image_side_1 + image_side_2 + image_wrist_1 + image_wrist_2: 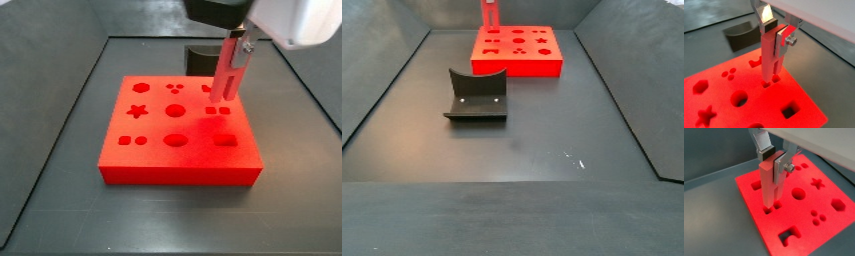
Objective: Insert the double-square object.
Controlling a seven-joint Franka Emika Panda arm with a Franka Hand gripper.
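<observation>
- The slim pale red-pink rod-like peg, the double-square object (pixel 771 60), is held upright, pinched between the flat silver fingers (pixel 767 15) of the gripper (pixel 775 164); jaws pressed onto its upper part.
- The peg's lower tip is seen just above the double-square hole (pixel 770 81) of the big flat red block with shaped holes (pixel 154 160), directly below the gripper; it has not entered yet.
- Risk: tip caught on the hole's edge if the peg is slightly rotated or offset; jamming would be caused by pushing down regardless.
- Risk: peg slipping or tilting in the pads under downward force, since only the top is gripped.
- Risk: block shoved along the dark floor (pixel 543 130) by side load, as nothing is seen clamping it.
- Risk: early release leaving the peg leaning out of the hole, judged likely if seating is not confirmed.
- The dark L-shaped fixture (pixel 476 95) stands well apart from the gripper in a side view; no collision is expected there.
</observation>
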